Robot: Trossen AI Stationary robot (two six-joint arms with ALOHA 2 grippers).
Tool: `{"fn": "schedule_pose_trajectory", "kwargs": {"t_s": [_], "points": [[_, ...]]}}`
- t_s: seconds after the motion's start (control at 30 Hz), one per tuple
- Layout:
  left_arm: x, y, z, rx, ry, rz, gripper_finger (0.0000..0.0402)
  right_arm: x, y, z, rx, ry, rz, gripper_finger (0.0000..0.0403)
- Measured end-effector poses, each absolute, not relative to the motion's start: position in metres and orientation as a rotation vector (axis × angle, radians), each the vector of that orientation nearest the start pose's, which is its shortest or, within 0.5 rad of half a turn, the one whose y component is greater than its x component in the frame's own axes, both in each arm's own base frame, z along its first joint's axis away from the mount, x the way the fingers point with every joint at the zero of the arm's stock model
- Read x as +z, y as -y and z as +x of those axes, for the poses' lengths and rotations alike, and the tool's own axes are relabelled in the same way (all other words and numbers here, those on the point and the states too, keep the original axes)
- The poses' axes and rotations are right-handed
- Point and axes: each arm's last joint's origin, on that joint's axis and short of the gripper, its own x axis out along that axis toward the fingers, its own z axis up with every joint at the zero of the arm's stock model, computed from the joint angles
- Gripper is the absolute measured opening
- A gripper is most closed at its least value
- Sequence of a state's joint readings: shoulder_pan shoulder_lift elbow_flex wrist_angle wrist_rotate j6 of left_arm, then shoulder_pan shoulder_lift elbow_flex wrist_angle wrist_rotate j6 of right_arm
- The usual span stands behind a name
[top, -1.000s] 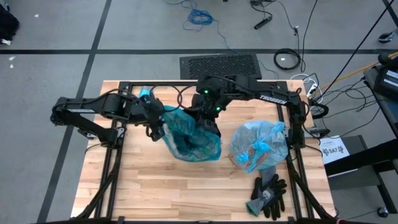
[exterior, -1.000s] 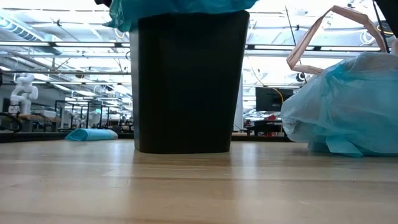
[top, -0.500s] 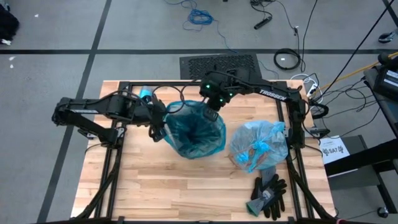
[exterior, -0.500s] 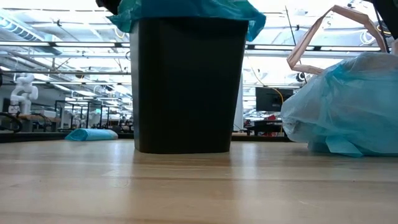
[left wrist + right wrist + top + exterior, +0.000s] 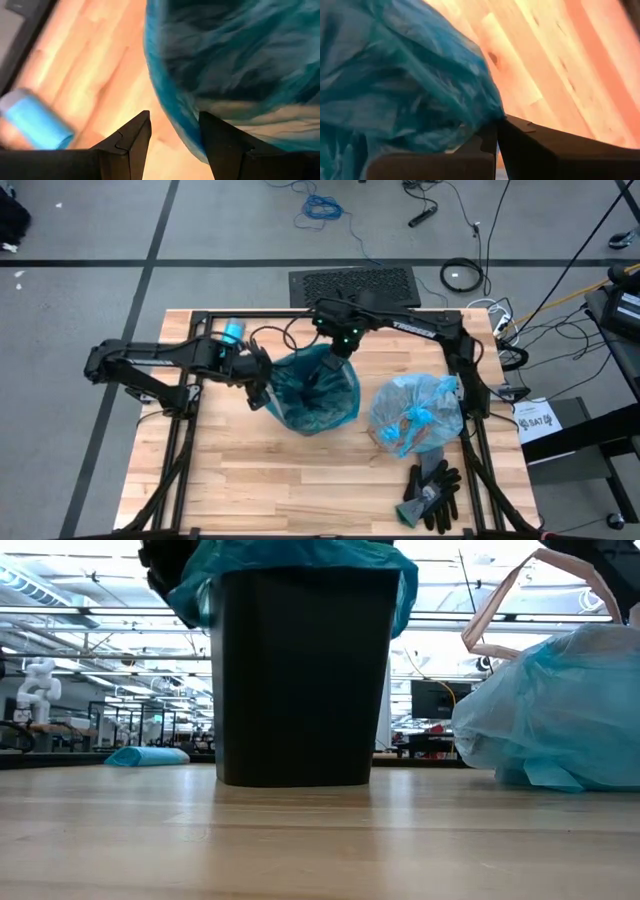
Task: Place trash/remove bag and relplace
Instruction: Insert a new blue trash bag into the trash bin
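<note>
Bin: a black plastic wastebasket [image 5: 300, 680] stands upright on the pale wooden table [image 5: 300, 480], near the middle and toward the back edge.
Liner: a darker teal-green plastic bag [image 5: 315, 390] is draped over the bin's rim, its edge folded down the outside on both sides in the low view.
Left gripper: the left gripper [image 5: 256, 385] sits at the bin's left rim; in its wrist view the two dark fingers [image 5: 131, 145] stand apart with the liner's edge lying between and beside them, not pinched.
Right gripper: the right gripper [image 5: 335, 352] is at the bin's back rim; its fingers are pressed together, clenched on a fold of the teal-green liner, as the right wrist view shows.
Full bag: the thin, translucent pale sky-blue bin liner [image 5: 418, 415], holding brown paper wads and scraps of trash [image 5: 405, 432], lies on the table to the right of the bin, apart from it.
Gloves: a black-and-grey pair [image 5: 432, 492] lies near the table's front right corner.
Roll: a small roll of light-blue plastic bags lies by the left arm.
</note>
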State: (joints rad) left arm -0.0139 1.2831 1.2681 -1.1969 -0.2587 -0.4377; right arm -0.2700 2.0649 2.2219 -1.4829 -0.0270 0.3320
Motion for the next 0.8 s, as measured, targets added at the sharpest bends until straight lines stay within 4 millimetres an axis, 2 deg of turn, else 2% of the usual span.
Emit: {"fn": "schedule_pose_trajectory", "kwargs": {"t_s": [0.2, 0.37, 0.8], "points": [[0.307, -0.002, 0.226, 0.391, -1.174, -0.276, 0.0171, 0.317, 0.116, 0.393, -0.347, -1.37, 0.598, 0.0], [0.292, 0.0, 0.227, 0.369, -1.19, -0.32, 0.0171, 0.316, 0.115, 0.395, -0.34, -1.371, 0.593, 0.0], [0.298, 0.0, 0.222, 0.358, -1.163, -0.293, 0.0171, 0.349, 0.106, 0.376, -0.31, -1.287, 0.552, 0.0]]}}
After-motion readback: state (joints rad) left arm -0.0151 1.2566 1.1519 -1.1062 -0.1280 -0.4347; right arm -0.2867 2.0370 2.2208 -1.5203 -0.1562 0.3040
